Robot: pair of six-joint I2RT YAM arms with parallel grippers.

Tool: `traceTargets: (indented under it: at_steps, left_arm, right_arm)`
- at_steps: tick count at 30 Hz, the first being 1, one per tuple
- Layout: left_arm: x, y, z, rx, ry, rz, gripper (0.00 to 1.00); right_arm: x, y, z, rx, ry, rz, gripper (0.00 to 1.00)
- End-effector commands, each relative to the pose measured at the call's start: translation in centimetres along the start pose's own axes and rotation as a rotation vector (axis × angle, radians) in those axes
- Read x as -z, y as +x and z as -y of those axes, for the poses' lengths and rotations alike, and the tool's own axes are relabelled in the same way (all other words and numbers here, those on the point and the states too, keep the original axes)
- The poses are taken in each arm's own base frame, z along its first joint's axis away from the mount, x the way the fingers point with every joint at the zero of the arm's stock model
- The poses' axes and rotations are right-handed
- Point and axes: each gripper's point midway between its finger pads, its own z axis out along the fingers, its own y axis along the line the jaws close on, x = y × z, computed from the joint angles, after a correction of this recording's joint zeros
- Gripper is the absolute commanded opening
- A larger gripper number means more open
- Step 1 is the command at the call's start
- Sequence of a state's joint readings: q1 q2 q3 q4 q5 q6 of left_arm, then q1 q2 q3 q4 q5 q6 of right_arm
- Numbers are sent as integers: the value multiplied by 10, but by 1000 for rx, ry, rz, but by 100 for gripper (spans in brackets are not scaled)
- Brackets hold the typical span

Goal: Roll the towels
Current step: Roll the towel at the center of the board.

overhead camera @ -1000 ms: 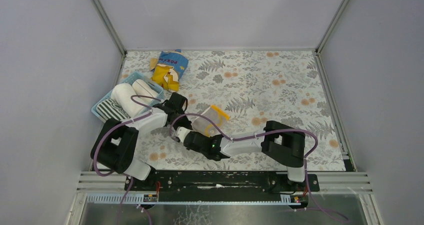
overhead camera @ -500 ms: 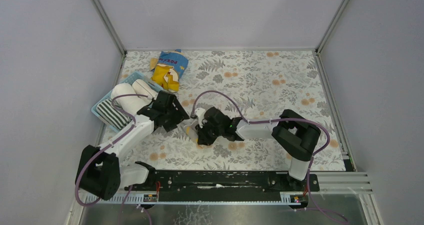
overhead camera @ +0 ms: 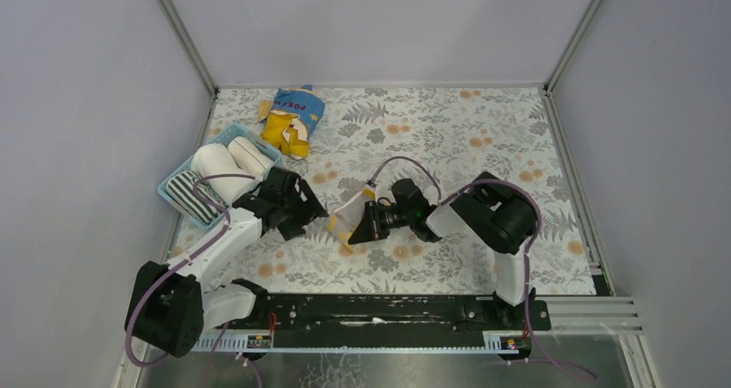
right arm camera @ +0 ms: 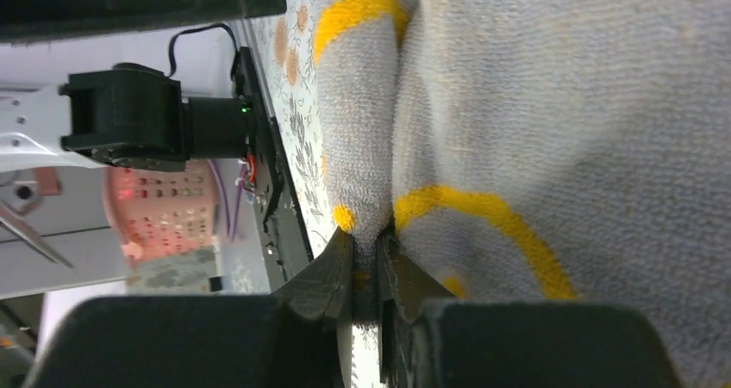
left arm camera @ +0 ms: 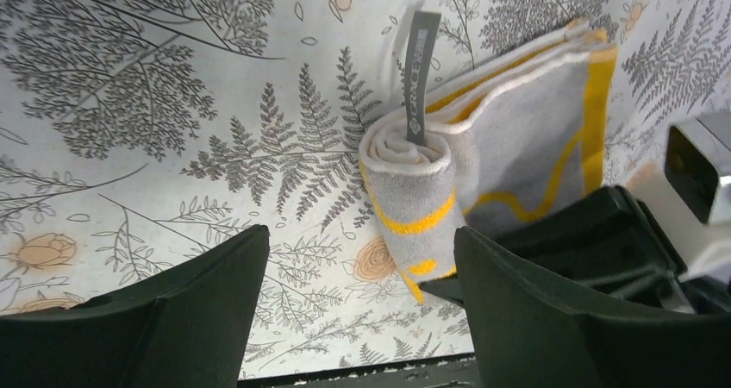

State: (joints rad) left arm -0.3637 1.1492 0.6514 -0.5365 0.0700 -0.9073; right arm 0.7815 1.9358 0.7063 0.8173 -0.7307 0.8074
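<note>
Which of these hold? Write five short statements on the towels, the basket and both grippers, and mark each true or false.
1. The right gripper is shut on the beige towel. True.
2. The left gripper also clamps that towel. False: it is open, not closed on the towel.
3. The beige towel is rolled all the way. False: only one end is rolled, and the rest lies flat.
4. The striped towel lies in the light blue basket. True.
5. The snack bag is in the basket. False: it lies outside, just beyond the basket's far corner.
</note>
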Motion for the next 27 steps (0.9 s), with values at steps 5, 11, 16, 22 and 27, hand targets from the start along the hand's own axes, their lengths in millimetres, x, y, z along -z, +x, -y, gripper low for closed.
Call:
traceTargets:
  at_steps: [5, 11, 16, 22, 27]
  left_arm:
    - [-13, 11, 23, 9, 105, -68, 77]
    - [-31, 14, 29, 7, 110, -86, 67]
    - [-50, 17, 21, 3, 61, -96, 55]
    - [-63, 21, 2, -2, -6, -100, 42]
    - [-71, 24, -11, -20, -61, -111, 41]
  right_arm:
    - [4, -6, -6, -215, -193, 22, 10]
    - [3, -2, 8, -257, -156, 11, 10]
    - [2, 0, 17, -259, -100, -4, 12]
    - [7, -1, 16, -193, -36, -24, 25]
    - [22, -9, 11, -26, 111, -47, 42]
